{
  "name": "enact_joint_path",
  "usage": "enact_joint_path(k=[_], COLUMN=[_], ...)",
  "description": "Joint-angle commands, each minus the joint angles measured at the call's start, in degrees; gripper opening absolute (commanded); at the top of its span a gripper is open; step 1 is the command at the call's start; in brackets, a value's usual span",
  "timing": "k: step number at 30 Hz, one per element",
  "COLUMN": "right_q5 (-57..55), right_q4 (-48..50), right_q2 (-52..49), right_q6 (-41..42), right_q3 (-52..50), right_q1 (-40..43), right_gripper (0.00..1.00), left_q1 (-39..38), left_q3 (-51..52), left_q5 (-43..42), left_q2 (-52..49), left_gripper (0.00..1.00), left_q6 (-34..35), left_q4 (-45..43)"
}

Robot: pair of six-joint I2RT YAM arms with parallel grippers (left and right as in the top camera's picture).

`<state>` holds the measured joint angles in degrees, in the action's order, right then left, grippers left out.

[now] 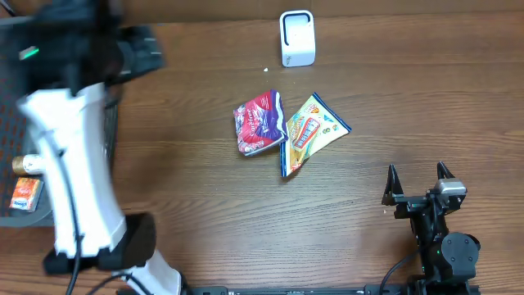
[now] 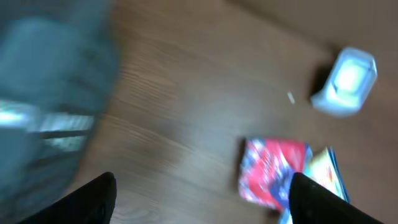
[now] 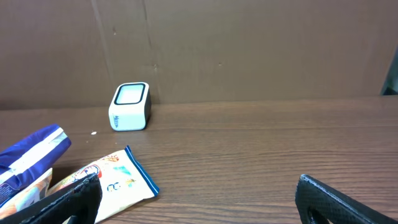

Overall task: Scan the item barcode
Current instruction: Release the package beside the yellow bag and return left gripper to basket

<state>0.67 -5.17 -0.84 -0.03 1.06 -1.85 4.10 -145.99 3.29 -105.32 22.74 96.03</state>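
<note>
Red pouch [image 1: 259, 123] and yellow pouch [image 1: 311, 131] lying mid-counter [image 1: 205, 205], edges touching, near scanner [image 1: 296, 38] but not touching it. Bin [image 1: 10, 115] sitting at left edge, orange packet [image 1: 24, 195] lying inside. Left jaws hanging wide near bin, holding nothing, view pretty blurry tho. Right jaws gaping wide too, empty, well apart from pouches.

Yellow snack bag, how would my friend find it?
Look at the middle of the wooden table, just in front of the white scanner box. Two snack packets lie side by side there. It is the yellow packet with a blue edge, right of the red and purple packet.
</note>
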Motion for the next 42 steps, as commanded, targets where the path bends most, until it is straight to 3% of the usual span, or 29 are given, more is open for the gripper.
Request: enact_joint_path(k=[1,3,6,12,28,42], right_q5=[0.02,0.02,0.02,0.02,0.02,0.02], right_q4=[0.37,0.37,0.37,0.37,0.37,0.37], right_q2=[0.68,0.68,0.68,0.68,0.68,0.68], right_q6=[-0.24,-0.24,-0.24,-0.22,-0.24,-0.22], right_q3=[-0.61,-0.61,-0.61,-0.61,-0.61,-0.61], right_q1=[0.31,0.31,0.31,0.31,0.31,0.31], right_gripper=[1.0,1.0,1.0,1.0,1.0,1.0], left_q1=[9.14,14.51,24.55,34.25,35.65,35.19], left_q3=[-0.44,-0.44,-0.42,-0.42,-0.42,-0.39], left_q5=[1.84,1.81,1.79,1.6,0.94,0.46], left_q2=[3.34,4.11,3.63,-1.49,-25.75,-38.99], left_gripper=[0.82,0.84,1.0,1.0,1.0,1.0], left_q6=[2.62,3.26,7.21,17.22,19.65,19.43], left_q4=[-0.48,-0.7,-0.63,-0.7,-1.77,0.02])
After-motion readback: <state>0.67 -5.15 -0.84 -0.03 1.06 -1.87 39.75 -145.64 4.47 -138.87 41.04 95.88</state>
